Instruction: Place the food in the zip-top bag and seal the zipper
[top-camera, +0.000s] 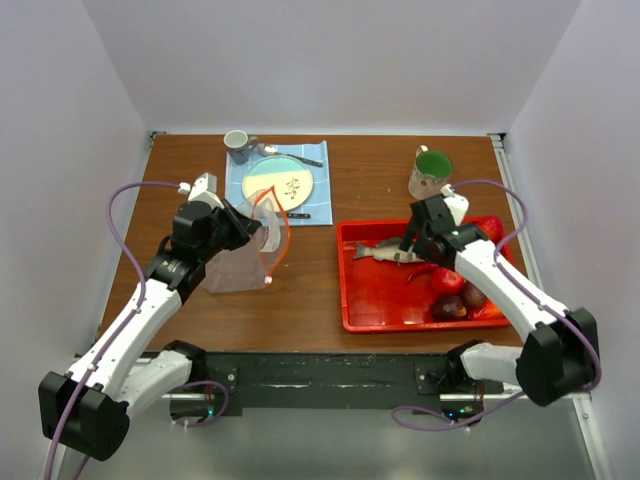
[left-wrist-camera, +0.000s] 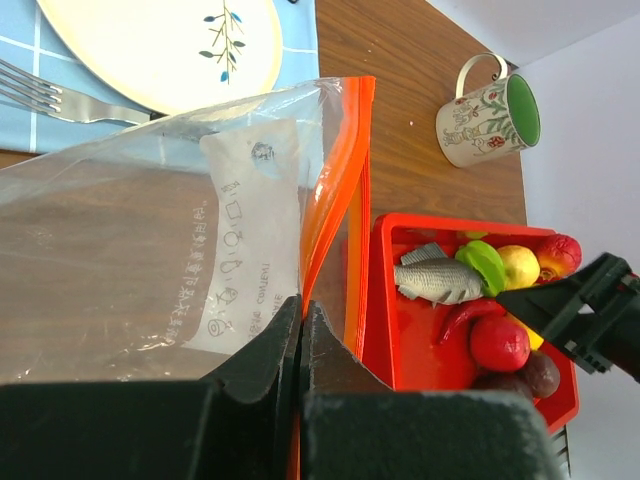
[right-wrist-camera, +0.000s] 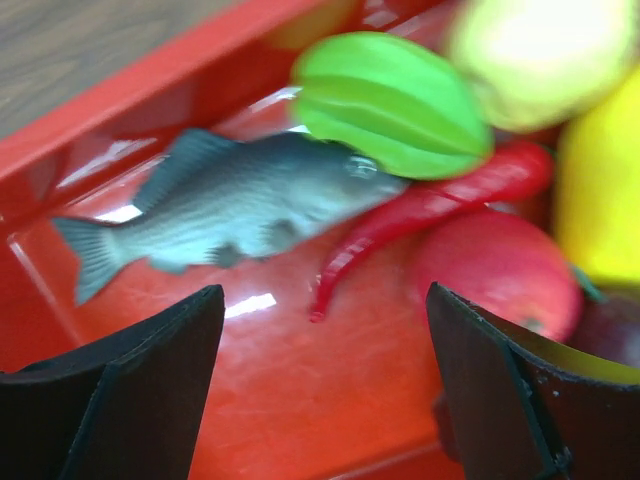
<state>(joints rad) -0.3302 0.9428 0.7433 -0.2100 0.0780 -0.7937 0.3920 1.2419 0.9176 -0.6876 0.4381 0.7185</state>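
Observation:
My left gripper (top-camera: 246, 226) is shut on the mouth edge of the clear zip-top bag (top-camera: 238, 266) and holds it up off the table; its red zipper (top-camera: 276, 226) curves open beside the fingers. In the left wrist view the jaws (left-wrist-camera: 300, 312) pinch the bag (left-wrist-camera: 130, 250) right by the zipper (left-wrist-camera: 342, 170). The food lies in the red tray (top-camera: 375, 305): grey fish (right-wrist-camera: 240, 210), green fruit (right-wrist-camera: 390, 100), red chili (right-wrist-camera: 420, 215), red apple (right-wrist-camera: 490, 270), yellow fruit (right-wrist-camera: 600, 200). My right gripper (right-wrist-camera: 325, 340) is open and empty, low over the tray just beside the fish (top-camera: 385, 250).
A blue mat with a plate (top-camera: 280, 185), a fork (top-camera: 295, 157) and a grey cup (top-camera: 238, 146) lies at the back. A flowered mug with green inside (top-camera: 431, 172) stands behind the tray. White walls close in the table on three sides.

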